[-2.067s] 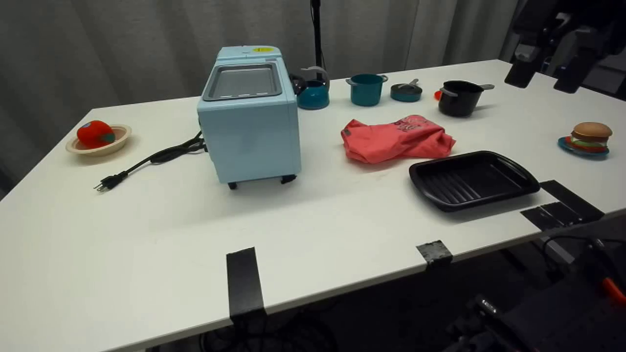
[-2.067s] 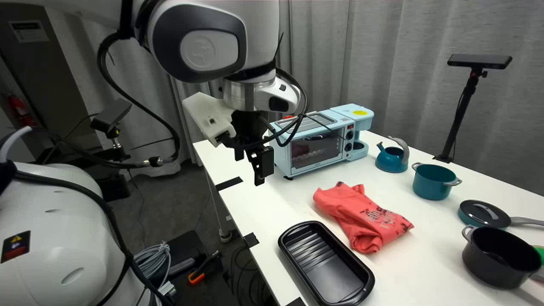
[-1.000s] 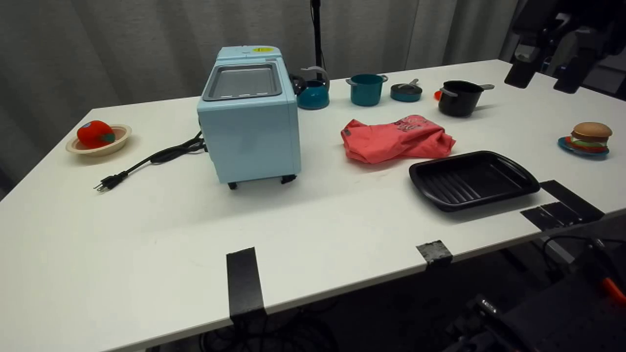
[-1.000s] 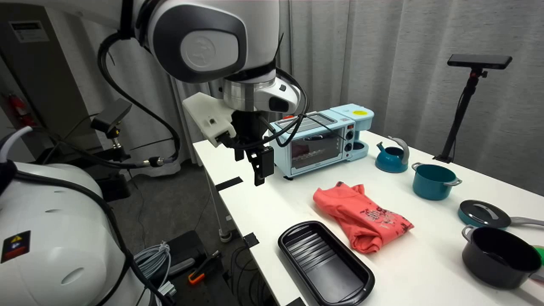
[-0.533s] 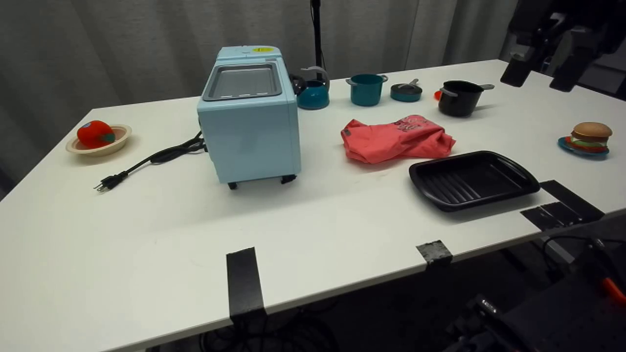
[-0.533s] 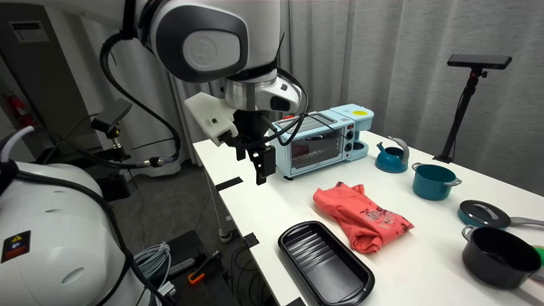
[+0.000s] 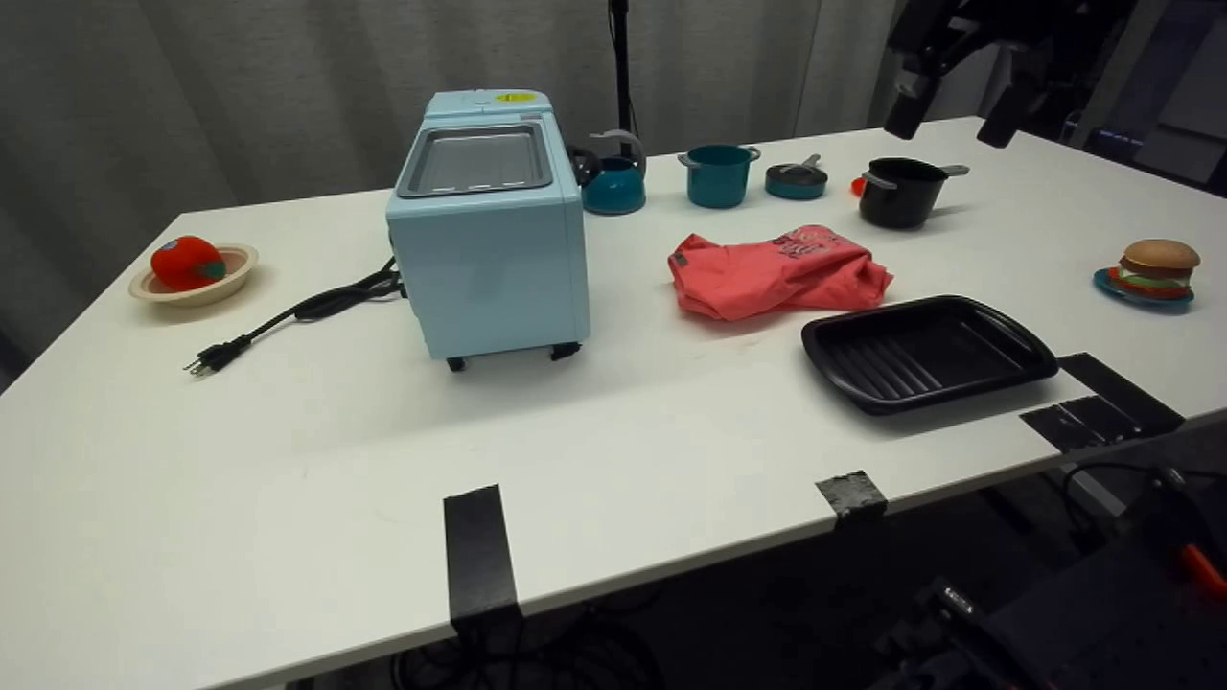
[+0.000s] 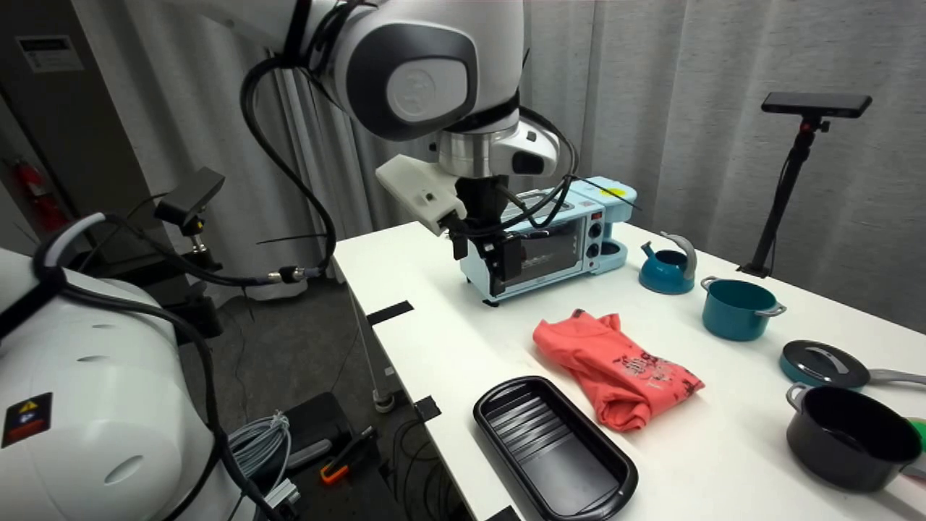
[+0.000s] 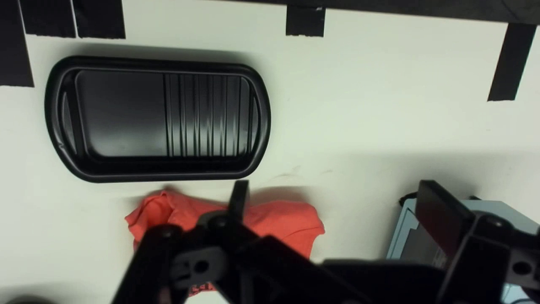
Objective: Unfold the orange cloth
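At far left in an exterior view, tan bowl (image 7: 192,299) on the white table (image 7: 671,441), with a red round item (image 7: 182,263) in it. Next, a black power cord (image 7: 331,305), with plug end (image 7: 220,355) on the table, running to the light-blue toaster oven (image 7: 489,268). Black tape strips (image 7: 479,556) along the near table edge. Teal kettle (image 7: 613,192) just beside the oven and partly hidden by it, with a black stand (image 7: 622,77) behind. Then a teal pot (image 7: 719,180). Then the orange cloth (image 7: 757,273) — reads more coral-red — lying on the table between the oven and the black baking tray (image 7: 935,350), apart from the oven, just beside the tray. Bunched and folded over itself, with a dark tag (image 7: 678,259) at the oven end and a print (image 7: 803,242) toward the other. Past that, a shallow teal pan (image 7: 794,189) with a dark lid (image 7: 798,173), a small red item (image 7: 857,187) partly hidden by a black pot (image 7: 906,198), then the tray, ridged on one half. Gripper (image 7: 949,132) at upper right, hanging from the white arm (image 8: 495,58), well above the table and apart from the cloth, with jaws spread wide. Same in the wrist view: fingers (image 9: 441,213) far apart, covering part of the cloth and part of the oven from sight. At far right, a burger (image 7: 1158,261) on a blue plate (image 7: 1105,282).
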Controlling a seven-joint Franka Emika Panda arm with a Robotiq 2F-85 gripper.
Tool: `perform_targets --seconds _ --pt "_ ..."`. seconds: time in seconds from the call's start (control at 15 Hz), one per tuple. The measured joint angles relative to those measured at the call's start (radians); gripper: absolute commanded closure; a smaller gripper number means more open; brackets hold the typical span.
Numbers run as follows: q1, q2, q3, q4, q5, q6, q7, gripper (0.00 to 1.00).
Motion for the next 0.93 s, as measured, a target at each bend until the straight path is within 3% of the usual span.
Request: perform_targets --seconds 0.53,0.93 --pt "0.0 0.376 0.042 0.16 -0.017 0.253 0.0 0.0" --pt "0.0 0.585 0.063 0.294 -0.055 0.324 0.0 0.0"
